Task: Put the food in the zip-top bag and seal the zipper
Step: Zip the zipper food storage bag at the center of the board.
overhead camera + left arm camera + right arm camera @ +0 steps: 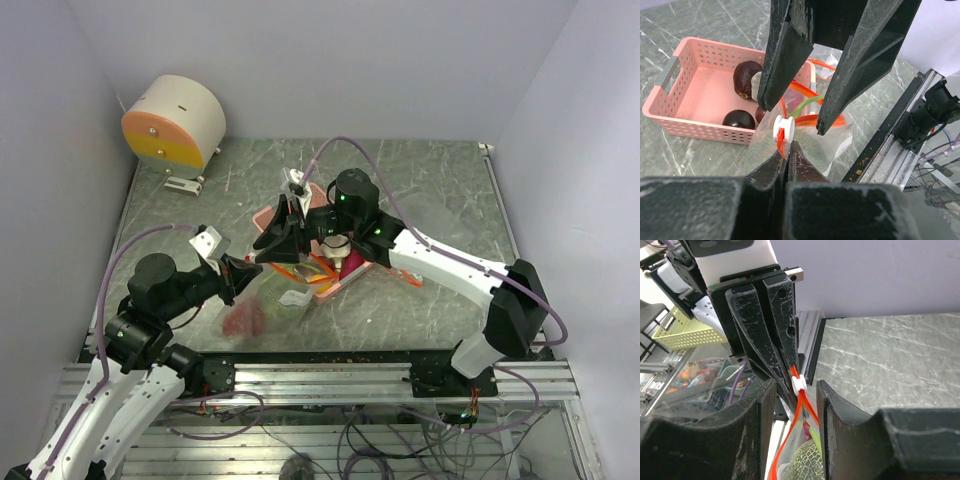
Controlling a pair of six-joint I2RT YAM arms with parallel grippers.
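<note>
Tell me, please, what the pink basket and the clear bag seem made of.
The pink basket looks like moulded matte plastic, given its uniform lattice holes. The clear bag seems thin glossy plastic film: see-through and crinkled.

The left arm (150,300) is stretched forward and rightward from its base. The left gripper (787,150) is pressed fully together, with the zipper (807,119) pinched between its tips. The right arm (450,265) is bent at the elbow and reached leftward, its wrist held about level. The right gripper (795,387) is held facing the left one, tips close together, jaws parted astride the zipper.
</note>
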